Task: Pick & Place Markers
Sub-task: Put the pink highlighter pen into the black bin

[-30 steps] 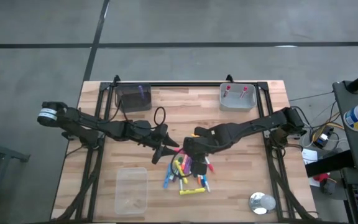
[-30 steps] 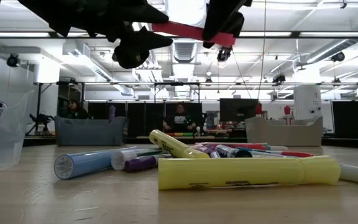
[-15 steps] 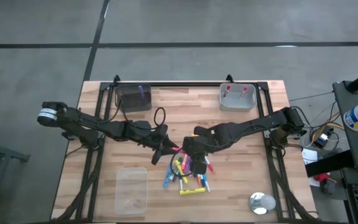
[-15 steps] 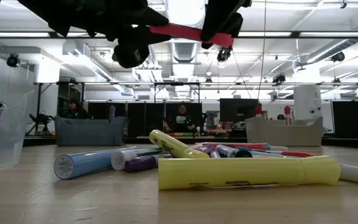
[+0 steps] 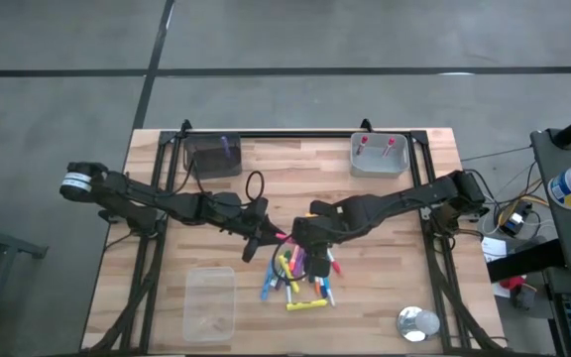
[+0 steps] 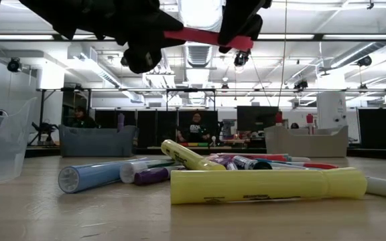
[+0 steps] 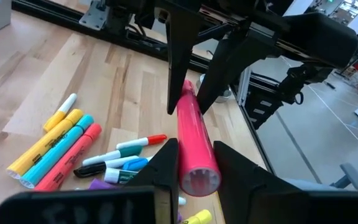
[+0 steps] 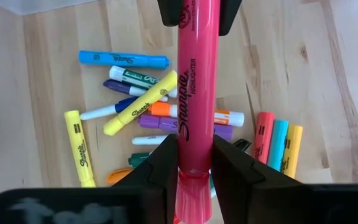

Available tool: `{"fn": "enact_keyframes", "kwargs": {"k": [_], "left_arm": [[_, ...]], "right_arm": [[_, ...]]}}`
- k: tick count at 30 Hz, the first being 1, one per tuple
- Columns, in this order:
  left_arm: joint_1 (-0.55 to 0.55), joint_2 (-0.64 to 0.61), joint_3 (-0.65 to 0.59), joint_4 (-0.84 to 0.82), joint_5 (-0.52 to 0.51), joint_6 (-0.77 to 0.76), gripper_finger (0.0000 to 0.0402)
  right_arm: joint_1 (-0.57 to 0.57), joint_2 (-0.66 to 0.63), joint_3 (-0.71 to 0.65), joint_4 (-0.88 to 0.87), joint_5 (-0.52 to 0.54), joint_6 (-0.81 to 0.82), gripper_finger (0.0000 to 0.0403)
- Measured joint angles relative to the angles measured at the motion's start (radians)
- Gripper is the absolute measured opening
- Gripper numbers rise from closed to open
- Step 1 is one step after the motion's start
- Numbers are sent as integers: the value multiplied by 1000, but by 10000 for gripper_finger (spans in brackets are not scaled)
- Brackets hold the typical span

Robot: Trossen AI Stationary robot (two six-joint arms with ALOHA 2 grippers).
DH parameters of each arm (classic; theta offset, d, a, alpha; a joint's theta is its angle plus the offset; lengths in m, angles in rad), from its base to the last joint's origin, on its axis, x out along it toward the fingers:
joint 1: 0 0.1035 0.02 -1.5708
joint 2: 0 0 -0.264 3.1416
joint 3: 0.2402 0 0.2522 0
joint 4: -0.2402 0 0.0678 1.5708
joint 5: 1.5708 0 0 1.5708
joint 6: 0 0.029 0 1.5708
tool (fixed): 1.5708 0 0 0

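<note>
1. A pink marker (image 8: 194,93) is held level in the air above the marker pile (image 5: 300,278) at mid-table — most markers are judged still unsorted; a few are seen in the two bins at the back.
2. One end is clamped by the right gripper (image 8: 194,163); the other is pinched by the left gripper (image 7: 194,163) — a handover, it seems.

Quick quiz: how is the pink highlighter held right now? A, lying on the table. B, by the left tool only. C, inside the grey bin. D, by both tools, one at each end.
D: the pink highlighter is gripped by the right tool at one end and the left tool at the other.
</note>
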Motion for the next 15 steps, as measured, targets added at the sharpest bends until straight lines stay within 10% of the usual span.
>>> {"fn": "enact_keyframes", "kwargs": {"k": [15], "left_arm": [[0,-12,0,122,-20,31,72]], "right_arm": [[6,-172,5,113,51,-48,143]]}}
